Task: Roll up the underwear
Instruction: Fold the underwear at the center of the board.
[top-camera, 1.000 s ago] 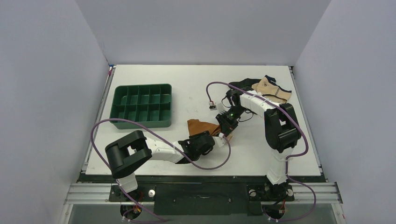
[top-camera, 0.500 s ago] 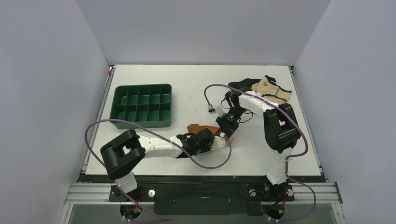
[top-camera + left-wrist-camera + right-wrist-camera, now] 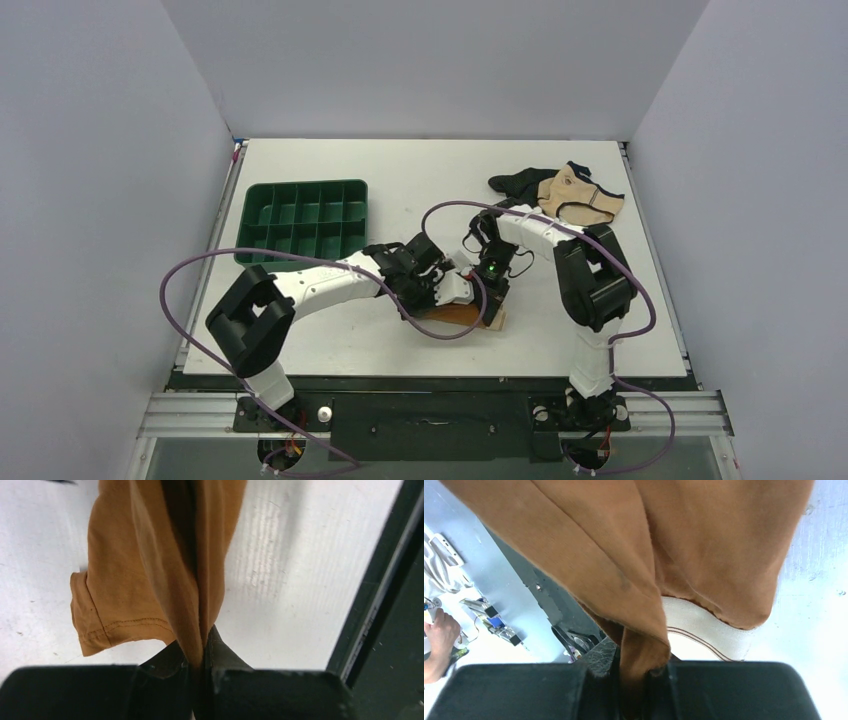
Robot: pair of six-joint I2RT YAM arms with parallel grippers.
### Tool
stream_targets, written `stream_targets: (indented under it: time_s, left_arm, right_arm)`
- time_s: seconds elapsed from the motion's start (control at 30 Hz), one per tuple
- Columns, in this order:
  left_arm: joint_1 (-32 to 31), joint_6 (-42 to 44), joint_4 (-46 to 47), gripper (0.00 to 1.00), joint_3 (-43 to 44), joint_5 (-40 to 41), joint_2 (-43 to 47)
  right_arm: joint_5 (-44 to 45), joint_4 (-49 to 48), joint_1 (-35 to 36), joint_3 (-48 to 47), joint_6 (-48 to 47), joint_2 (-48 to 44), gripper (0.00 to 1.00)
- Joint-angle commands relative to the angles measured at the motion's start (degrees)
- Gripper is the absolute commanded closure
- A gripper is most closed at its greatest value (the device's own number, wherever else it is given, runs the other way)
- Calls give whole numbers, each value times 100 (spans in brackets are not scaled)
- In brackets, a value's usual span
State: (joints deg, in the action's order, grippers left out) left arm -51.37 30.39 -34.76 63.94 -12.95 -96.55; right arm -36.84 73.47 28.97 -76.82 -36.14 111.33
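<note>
Left end effector [image 3: 202, 652] and right end effector [image 3: 640, 667] are each clamped tight on a fold of the underwear [image 3: 475, 317]. The garment sits just below both, by the worktop's [image 3: 330, 335] near edge.

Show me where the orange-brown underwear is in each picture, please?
Top external: the underwear sits low in the middle, near the front edge of the white table.
Left wrist: it runs from the top middle down to the left gripper, which pinches it.
Right wrist: it fills the top, pinched by the right gripper.
Shared landmark: the white table beneath it in every view.
</note>
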Motion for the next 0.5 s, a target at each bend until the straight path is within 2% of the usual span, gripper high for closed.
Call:
stream_targets:
  time_s: [0.0, 0.13, 0.47]
  left_arm:
    - [69, 487, -813, 99, 322, -736, -47]
    - [136, 721, -1145, 98, 503, -840, -246]
    - [422, 708, -1415, 88, 878, -1127, -735]
  right_arm:
    - [-92, 303, -12, -40, -324, 11, 100]
    - [-106, 356, -22, -62, -419, 116, 100]
    - [-136, 554, -57, -316, -583, 387, 98]
